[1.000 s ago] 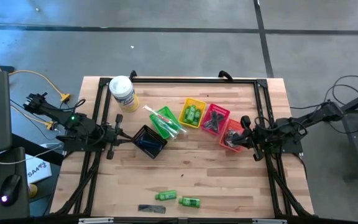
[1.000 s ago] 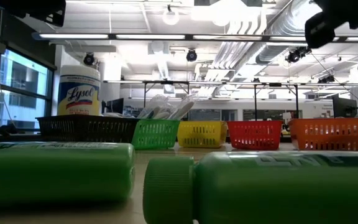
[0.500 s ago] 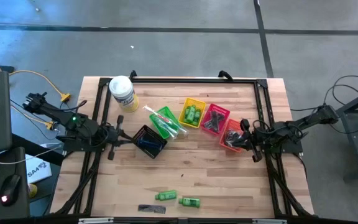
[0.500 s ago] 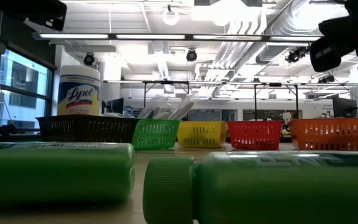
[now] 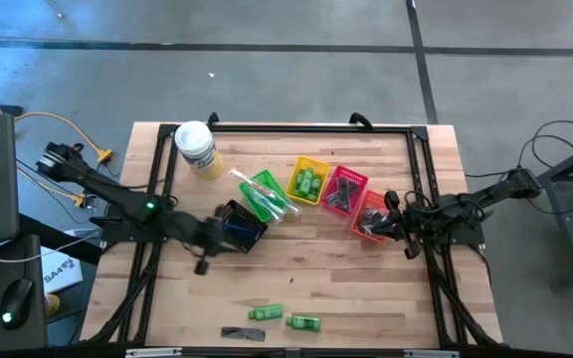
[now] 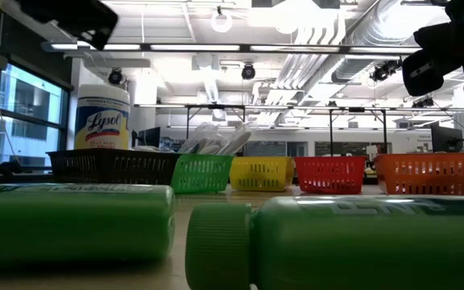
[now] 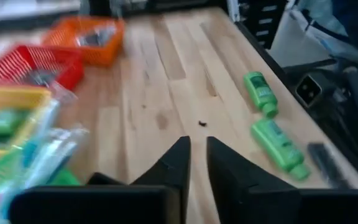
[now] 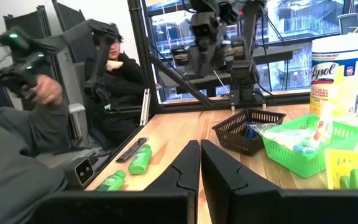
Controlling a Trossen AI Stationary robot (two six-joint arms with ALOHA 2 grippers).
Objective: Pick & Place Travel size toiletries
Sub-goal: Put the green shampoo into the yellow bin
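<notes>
Two bright green mini bottles (image 5: pixel 266 312) (image 5: pixel 303 322) and a flat black comb (image 5: pixel 243 334) lie on their sides near the table's near edge; the left wrist view also shows the bottles (image 7: pixel 260 92) (image 7: pixel 278 145) and the comb (image 7: pixel 328 165). My left gripper (image 5: pixel 222 239) (image 7: pixel 197 149) hangs by the black basket (image 5: pixel 239 225), blurred, pointing toward the table's right, with a narrow gap between its fingertips and nothing in it. My right gripper (image 5: pixel 391 221) (image 8: pixel 199 149) is shut and empty beside the orange basket (image 5: pixel 371 214).
Green (image 5: pixel 265 194), yellow (image 5: pixel 308 180) and red (image 5: pixel 345 189) baskets stand in a row mid-table, with toiletries in them. A white-lidded tub (image 5: pixel 197 149) stands at the far left. Bare wood lies between baskets and bottles. A person (image 8: pixel 114 68) sits beyond the table's near edge.
My left gripper has swung quickly a little toward the table's near edge and the right, by the black basket, and shows blurred. My right gripper has sunk a little and then kept still. The bottles and the comb have stayed where they were.
</notes>
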